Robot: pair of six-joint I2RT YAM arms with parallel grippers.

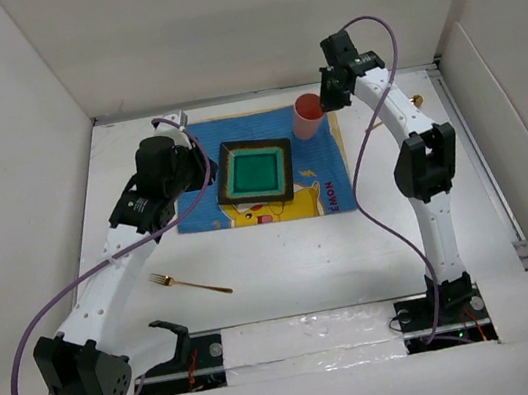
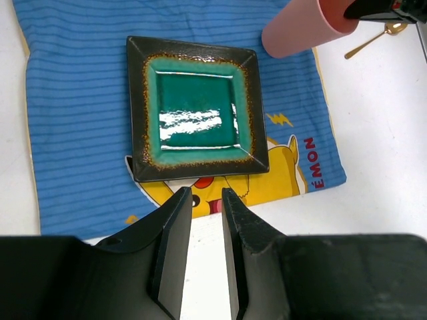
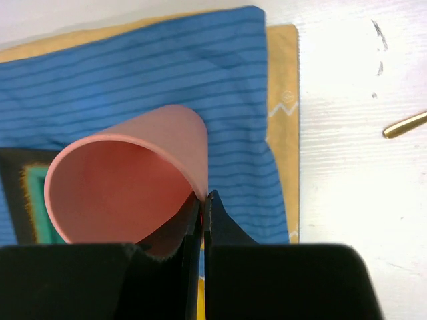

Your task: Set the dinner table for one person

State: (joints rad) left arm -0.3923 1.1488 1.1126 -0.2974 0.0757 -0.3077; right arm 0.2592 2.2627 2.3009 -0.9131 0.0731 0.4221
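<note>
Green square plate [image 1: 256,170] sits on the placemat [image 1: 200,208]. The right end effector [image 3: 202,207] clamps the pink cup [image 1: 308,116] at the plate's one o'clock. The left end effector [image 2: 206,200] is slightly apart and empty. Fork [image 1: 190,283] and spoon [image 2: 369,42] lie unplaced on the desk [image 1: 305,261].

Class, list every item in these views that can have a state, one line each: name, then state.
placemat: spread flat on the dinner table
square plate: empty, flat on the placemat
pink cup: upright, empty, rim pinched by right gripper
fork: lying on the dinner table, apart from placemat
spoon: lying on the table right of placemat
left gripper: open, holding nothing
</note>
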